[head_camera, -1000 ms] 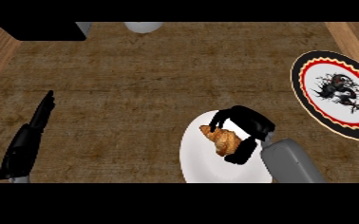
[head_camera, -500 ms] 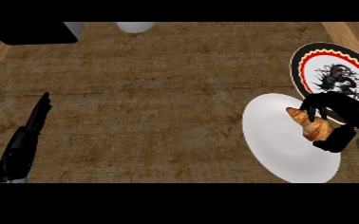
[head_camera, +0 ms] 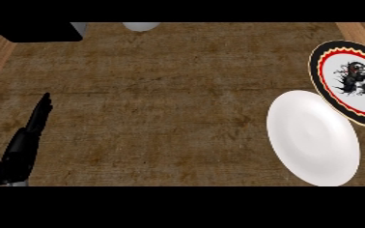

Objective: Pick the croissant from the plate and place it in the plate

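A plain white plate (head_camera: 312, 137) lies at the right of the wooden counter with nothing on it. Behind it, at the right edge, sits a patterned plate (head_camera: 341, 75) with a black, red and yellow rim and a dark figure in its white middle; it is cut off by the view's edge. The croissant shows nowhere in the head view. My left hand (head_camera: 27, 140) rests at the lower left, fingers straight and pointing up the counter. My right hand is out of view.
A black object (head_camera: 39, 31) sits at the far left corner of the counter. A pale round thing (head_camera: 140, 26) stands at the back edge. Bare brown counter (head_camera: 164, 106) spans the middle.
The right hand with the croissant moved right off the white plate and has left the view. The plates sit further right.
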